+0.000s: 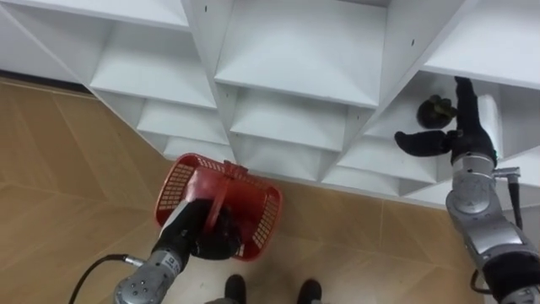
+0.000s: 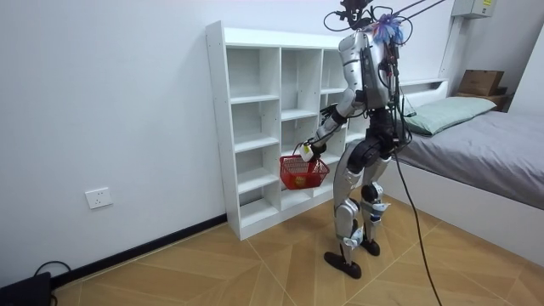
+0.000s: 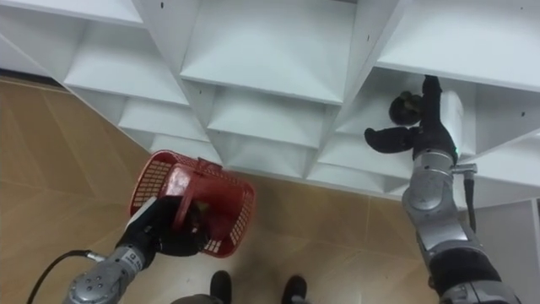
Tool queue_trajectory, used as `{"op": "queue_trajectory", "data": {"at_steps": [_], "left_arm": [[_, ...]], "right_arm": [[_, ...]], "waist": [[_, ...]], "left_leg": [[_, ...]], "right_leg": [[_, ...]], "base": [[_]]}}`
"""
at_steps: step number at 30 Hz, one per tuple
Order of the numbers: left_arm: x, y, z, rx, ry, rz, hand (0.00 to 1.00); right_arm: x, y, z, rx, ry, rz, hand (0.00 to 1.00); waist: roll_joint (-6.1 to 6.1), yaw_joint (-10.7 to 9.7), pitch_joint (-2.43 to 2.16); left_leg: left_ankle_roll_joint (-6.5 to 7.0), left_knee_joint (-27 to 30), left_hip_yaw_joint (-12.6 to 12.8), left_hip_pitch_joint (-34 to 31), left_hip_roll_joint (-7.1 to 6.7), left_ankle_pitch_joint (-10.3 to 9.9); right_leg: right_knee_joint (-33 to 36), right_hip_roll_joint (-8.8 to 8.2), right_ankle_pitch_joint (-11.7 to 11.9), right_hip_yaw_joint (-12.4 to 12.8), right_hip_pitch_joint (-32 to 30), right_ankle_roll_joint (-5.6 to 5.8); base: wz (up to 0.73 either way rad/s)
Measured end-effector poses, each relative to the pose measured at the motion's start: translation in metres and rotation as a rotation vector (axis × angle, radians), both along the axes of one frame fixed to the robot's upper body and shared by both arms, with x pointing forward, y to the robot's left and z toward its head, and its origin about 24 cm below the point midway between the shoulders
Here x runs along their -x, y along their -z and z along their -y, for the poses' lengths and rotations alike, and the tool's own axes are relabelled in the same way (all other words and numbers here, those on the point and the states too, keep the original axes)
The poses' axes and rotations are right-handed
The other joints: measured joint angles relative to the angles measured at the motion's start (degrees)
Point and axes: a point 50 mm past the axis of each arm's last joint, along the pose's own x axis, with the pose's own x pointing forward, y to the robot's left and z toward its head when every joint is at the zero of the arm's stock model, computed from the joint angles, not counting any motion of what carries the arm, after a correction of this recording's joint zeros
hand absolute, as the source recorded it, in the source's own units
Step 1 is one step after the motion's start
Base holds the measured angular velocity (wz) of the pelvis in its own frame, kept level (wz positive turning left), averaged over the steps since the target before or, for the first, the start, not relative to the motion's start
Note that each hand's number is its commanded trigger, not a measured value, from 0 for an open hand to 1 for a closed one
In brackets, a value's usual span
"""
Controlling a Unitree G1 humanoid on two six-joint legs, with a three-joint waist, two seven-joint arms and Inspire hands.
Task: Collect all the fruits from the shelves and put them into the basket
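A dark round fruit (image 1: pixel 434 111) lies on a white closet shelf (image 1: pixel 396 127) at my right. My right hand (image 1: pixel 460 135) reaches into that compartment, open, its fingers straight up beside the fruit and its thumb spread out to the left below it. I cannot tell whether the hand touches the fruit. Low at my left hangs a red mesh basket (image 1: pixel 253 211), with my left hand (image 1: pixel 207 232) shut on its handle. In the room view I stand upright facing the closet (image 2: pixel 255 127), the basket (image 2: pixel 303 172) held in front of its lower shelves.
The white closet (image 3: pixel 270 59) has several open compartments, the others bare. Wooden floor (image 1: pixel 67 169) runs below it. In the room view a bed (image 2: pixel 484 144) stands behind me at the right, and a white wall (image 2: pixel 102 102) lies left of the closet.
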Motion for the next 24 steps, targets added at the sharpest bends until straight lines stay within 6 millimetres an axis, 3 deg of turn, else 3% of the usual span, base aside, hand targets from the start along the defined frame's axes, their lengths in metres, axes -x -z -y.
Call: {"op": "queue_trajectory", "data": {"at_steps": [12, 24], "left_arm": [[-0.006, -0.003, 0.001, -0.002, 0.001, 0.007, 1.00], [-0.006, -0.002, 0.001, -0.003, 0.001, -0.004, 1.00]], "right_arm": [[-0.002, -0.002, 0.008, 0.011, 0.028, -0.017, 0.00], [-0.012, -0.018, 0.012, 0.038, 0.036, 0.012, 0.00]], "waist": [[-0.61, -0.14, 0.36], [-0.71, -0.21, 0.38]], "left_leg": [[0.06, 0.27, 0.19, -0.23, -0.03, 0.04], [0.06, 0.00, 0.09, -0.30, -0.07, 0.04]], "right_leg": [[0.57, -0.12, -0.16, 0.14, -0.44, -0.04], [0.63, -0.13, -0.21, 0.32, -0.73, -0.04]], "base": [[0.00], [0.00]]}}
